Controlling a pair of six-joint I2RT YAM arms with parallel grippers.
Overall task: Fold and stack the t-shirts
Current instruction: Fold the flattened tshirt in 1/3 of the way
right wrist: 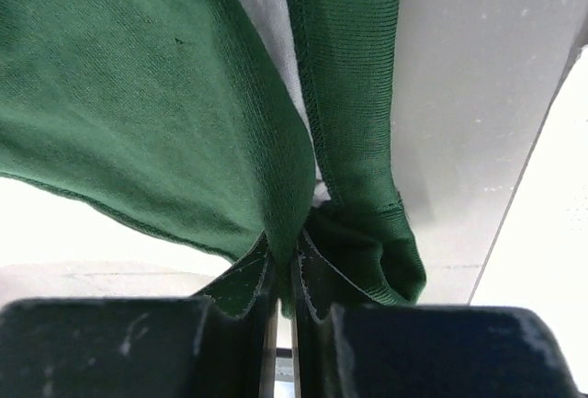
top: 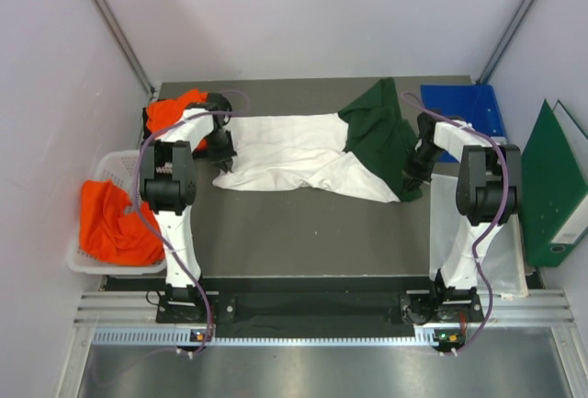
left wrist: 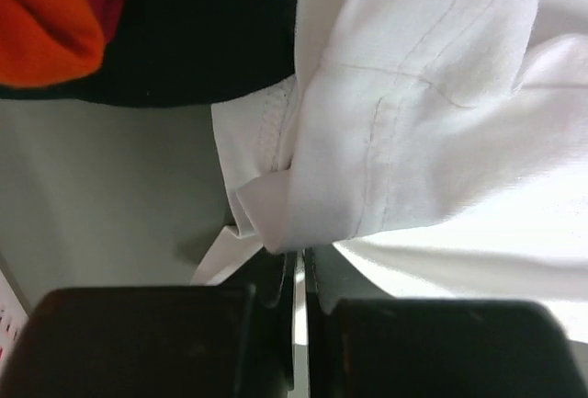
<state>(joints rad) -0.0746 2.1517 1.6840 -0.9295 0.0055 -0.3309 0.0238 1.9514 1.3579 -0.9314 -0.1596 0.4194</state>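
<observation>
free: bare table (top: pixel 312 233) strip between shirt (top: pixel 276 145) and arm bases | blocked: basket (top: pixel 110 267) at left edge, folder (top: pixel 551 187) at right

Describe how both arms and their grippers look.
The left arm and right arm match: white links, bulky black joint housings, each trailed by a looping purple cable. The left gripper and right gripper are black, with blocky bodies tapering to two thin flat fingers; the right one's finger edges look scuffed pale.
</observation>
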